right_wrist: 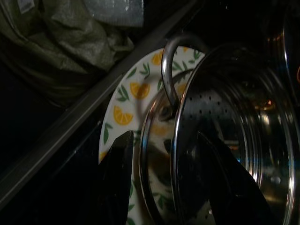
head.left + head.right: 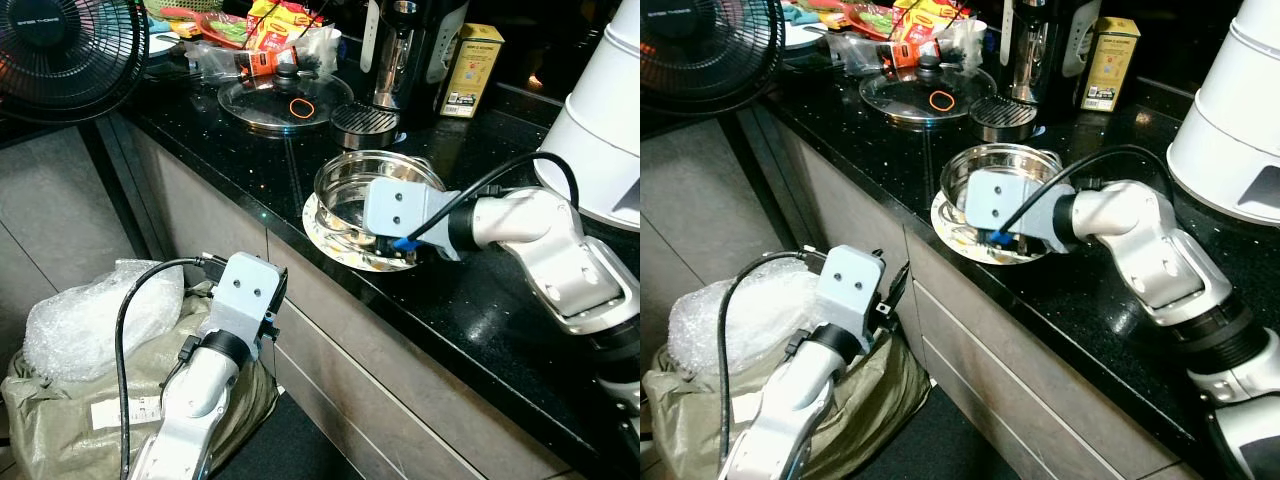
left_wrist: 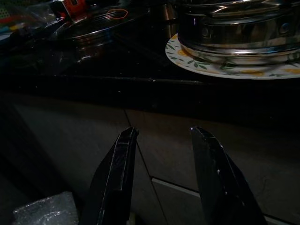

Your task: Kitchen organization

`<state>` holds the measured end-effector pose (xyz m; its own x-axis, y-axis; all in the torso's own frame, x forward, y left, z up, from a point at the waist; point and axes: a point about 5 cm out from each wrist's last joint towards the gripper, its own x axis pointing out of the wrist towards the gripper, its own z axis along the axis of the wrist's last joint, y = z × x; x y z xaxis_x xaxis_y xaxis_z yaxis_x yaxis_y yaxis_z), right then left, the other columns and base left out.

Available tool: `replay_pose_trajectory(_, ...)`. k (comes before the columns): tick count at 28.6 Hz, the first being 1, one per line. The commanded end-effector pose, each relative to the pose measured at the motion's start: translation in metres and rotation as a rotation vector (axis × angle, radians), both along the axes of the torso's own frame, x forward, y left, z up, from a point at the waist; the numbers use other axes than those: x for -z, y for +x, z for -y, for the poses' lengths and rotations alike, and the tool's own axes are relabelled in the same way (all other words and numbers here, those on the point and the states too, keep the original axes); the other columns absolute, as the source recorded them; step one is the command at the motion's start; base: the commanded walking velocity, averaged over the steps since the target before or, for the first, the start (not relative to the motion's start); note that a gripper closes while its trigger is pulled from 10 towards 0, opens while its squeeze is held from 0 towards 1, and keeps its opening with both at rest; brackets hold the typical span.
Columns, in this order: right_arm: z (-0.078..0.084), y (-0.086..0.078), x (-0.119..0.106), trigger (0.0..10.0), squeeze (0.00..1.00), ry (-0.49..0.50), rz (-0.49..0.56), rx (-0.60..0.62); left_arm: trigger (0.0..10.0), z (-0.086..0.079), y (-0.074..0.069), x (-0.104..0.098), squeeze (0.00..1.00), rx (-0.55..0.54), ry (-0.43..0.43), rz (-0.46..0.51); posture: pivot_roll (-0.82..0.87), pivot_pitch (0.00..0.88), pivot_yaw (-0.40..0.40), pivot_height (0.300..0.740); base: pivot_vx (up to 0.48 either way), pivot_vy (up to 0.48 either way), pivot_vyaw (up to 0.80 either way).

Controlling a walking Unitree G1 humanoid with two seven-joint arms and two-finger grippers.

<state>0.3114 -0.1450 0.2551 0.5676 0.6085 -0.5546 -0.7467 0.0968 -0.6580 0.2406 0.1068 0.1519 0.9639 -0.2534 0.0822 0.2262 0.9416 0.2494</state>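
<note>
steel pot (image 2: 375,185): stands on the lemon-print plate (image 1: 123,105) at the front edge of the black counter (image 2: 480,310); a perforated insert sits inside it, so it reads as a stacked steamer set parked on the plate to keep it off the stone.
pot handle (image 1: 169,70): wire loop on the rim nearest the counter edge, the likely point of purchase.
right gripper (image 1: 161,180): fingers parted, nothing held; set at the pot's near rim, one finger over the plate outside the wall, the other over the insert, the handle just beyond the tips.
judgement: the straddle suggests a pinch on the rim or handle is being lined up; not yet closed.
left gripper (image 3: 164,180): fingers apart and empty, held low before the cabinet front (image 3: 154,136), below the counter edge and well apart from the pot.
glass lid (image 2: 285,100): lies flat farther back on the counter, separate from the pot.
bagged bundle (image 2: 90,370): on the floor beside the left arm.
</note>
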Motion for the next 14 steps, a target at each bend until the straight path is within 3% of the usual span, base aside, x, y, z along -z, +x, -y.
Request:
replay_pose_trajectory(1,0.003,0.0,0.002,10.0,0.0,-0.033,-0.014,0.01,10.0,0.0,0.0,0.002,0.0,0.005,0.001,-0.009,0.08,0.011,-0.03,0.74,0.0,0.0,0.0)
replay_pose_trajectory(5,0.006,0.0,0.002,10.0,0.0,-0.056,-0.017,0.034,10.0,0.0,0.0,0.002,0.0,0.004,-0.001,-0.008,0.08,0.013,-0.032,0.74,0.0,0.0,0.0)
replay_pose_trajectory(6,0.008,0.002,0.002,5.7,0.0,-0.066,-0.011,0.066,10.0,0.0,0.0,0.002,0.0,0.003,-0.001,-0.008,0.08,0.013,-0.032,0.74,0.0,0.0,0.0)
replay_pose_trajectory(7,0.009,0.003,0.001,5.7,0.0,-0.075,-0.01,0.079,10.0,0.0,0.0,0.002,0.0,0.003,-0.001,-0.008,0.08,0.013,-0.032,0.74,0.0,0.0,0.0)
replay_pose_trajectory(8,0.011,0.003,0.002,0.0,0.0,-0.085,-0.017,0.087,10.0,0.0,0.0,0.002,0.0,0.003,-0.002,-0.008,0.08,0.013,-0.032,0.74,0.0,0.0,0.0)
replay_pose_trajectory(14,0.013,0.002,0.005,0.0,0.0,-0.107,-0.038,0.094,10.0,0.0,0.001,0.002,0.0,0.003,-0.004,-0.009,0.07,0.011,-0.032,0.74,0.0,0.0,0.0)
